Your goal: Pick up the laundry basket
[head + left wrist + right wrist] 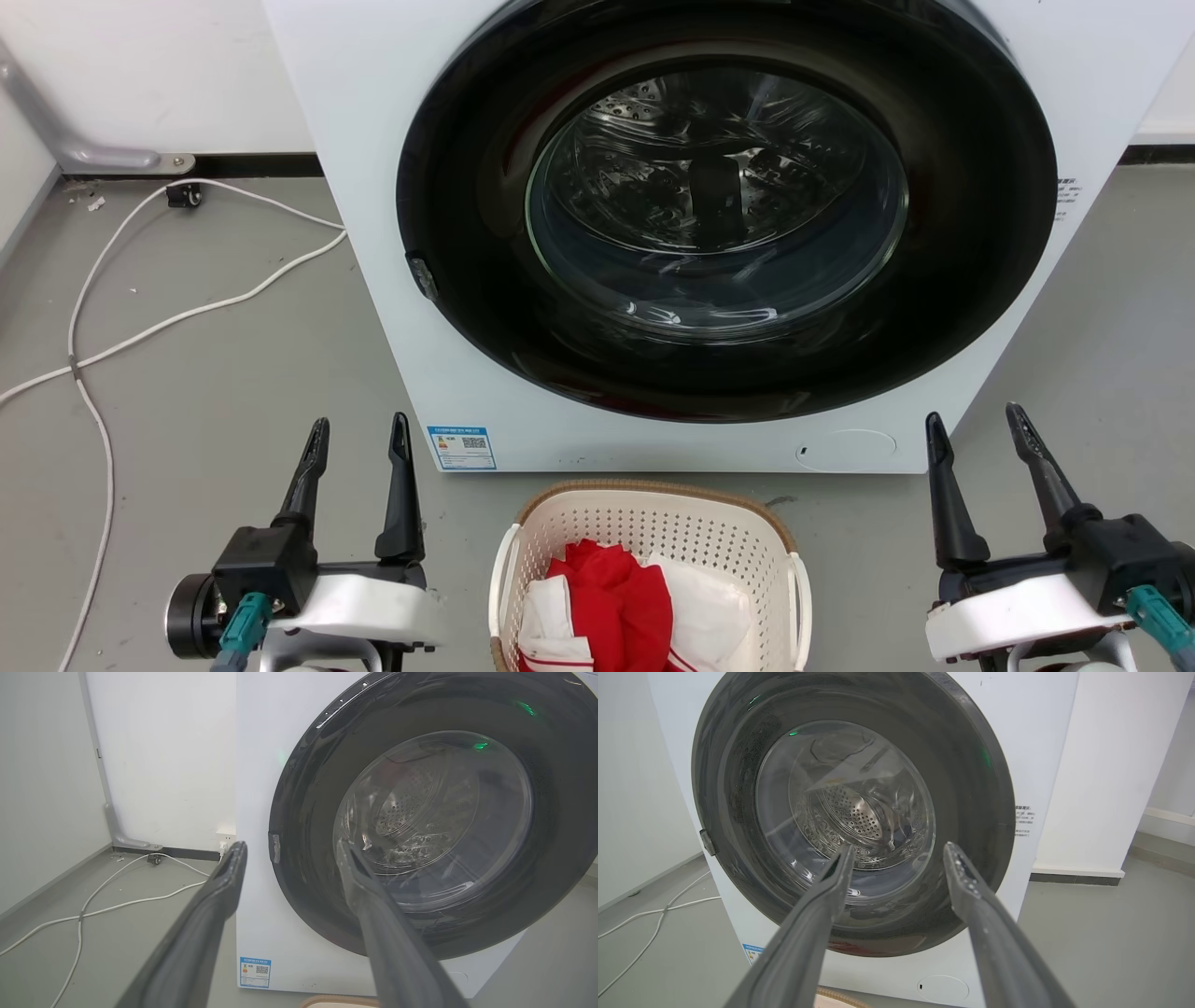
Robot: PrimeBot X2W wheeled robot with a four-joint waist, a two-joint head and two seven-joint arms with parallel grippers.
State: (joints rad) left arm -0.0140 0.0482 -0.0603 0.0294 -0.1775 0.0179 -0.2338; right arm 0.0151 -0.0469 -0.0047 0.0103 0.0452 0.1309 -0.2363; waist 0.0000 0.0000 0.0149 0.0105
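**Laundry basket on the floor between two spread grippers**

Head view: the laundry basket stands on the grey floor just in front of the white washing machine, holding red and white clothes. The left gripper and the right gripper hover on either side of it, apart from it, fingers parted and empty. A white cable trails at the left.

Left wrist view: the parted fingers point at the machine's dark round door; a strip of the basket's brown rim shows at the bottom edge.

Right wrist view: the fingers are likewise separated before the door, with the rim below them.
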